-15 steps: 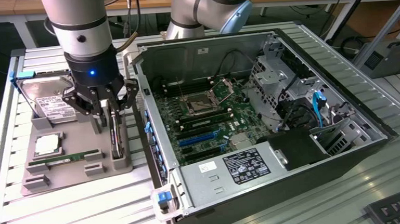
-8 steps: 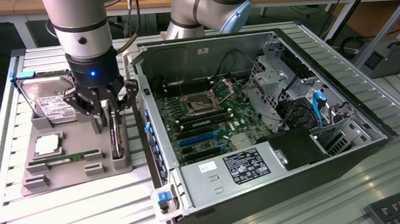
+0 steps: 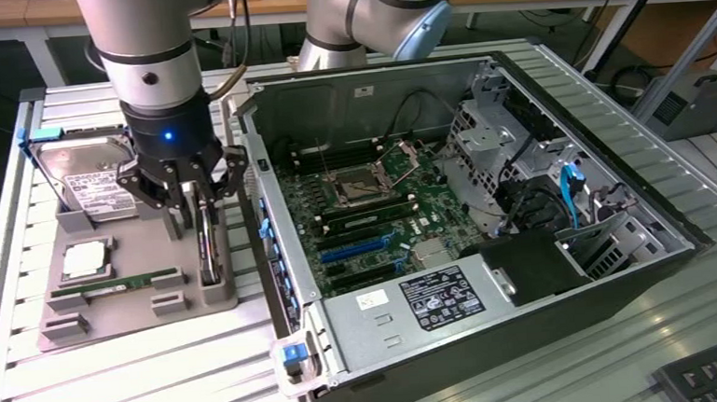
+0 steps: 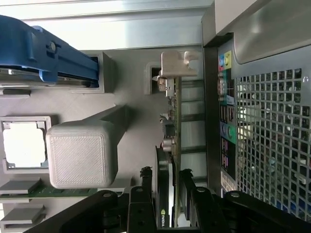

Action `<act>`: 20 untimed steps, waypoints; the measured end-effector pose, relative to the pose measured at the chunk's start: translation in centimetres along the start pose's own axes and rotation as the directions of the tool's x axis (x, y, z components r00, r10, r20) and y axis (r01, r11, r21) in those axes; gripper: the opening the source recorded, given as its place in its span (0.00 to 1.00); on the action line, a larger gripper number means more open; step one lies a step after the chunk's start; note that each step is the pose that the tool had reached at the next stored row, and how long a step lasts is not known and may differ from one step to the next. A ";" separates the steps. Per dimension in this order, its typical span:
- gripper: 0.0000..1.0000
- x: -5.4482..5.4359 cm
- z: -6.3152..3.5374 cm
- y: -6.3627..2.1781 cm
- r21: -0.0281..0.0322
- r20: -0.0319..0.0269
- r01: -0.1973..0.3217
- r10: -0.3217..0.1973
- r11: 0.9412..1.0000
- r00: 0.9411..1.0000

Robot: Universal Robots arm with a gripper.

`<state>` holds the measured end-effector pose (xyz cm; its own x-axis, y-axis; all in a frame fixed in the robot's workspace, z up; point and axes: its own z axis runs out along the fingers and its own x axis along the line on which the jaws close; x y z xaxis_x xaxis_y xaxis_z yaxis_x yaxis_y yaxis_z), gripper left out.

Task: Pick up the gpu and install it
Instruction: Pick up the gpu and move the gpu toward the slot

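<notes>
Wrist view: claw (image 4: 165, 172) wide open astride the edge-on gpu (image 4: 171, 131) in its gray holder (image 4: 130, 77), nothing gripped.

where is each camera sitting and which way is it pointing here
Exterior view: off the arm and above, looking down at the grey holder tray and open computer case; the arm and gripper show over the gpu.
Wrist view: on the wrist, looking along the open fingers, which straddle the gpu standing on edge beside the case's rear grille.
Shared: gripper, gpu, tray, case.
</notes>
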<state>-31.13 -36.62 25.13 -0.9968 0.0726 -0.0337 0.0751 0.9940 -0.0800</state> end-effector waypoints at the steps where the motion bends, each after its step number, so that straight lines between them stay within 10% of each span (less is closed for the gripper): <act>1: 0.36 0.0 0.10 0.03 0.000 0.000 0.000 0.000 1.000 1.000; 20: 0.27 0.1 1.22 0.20 0.000 0.000 0.000 0.000 1.000 1.000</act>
<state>-31.13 -36.52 23.90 -0.9968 0.0726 -0.0336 0.0751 0.9940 -0.0801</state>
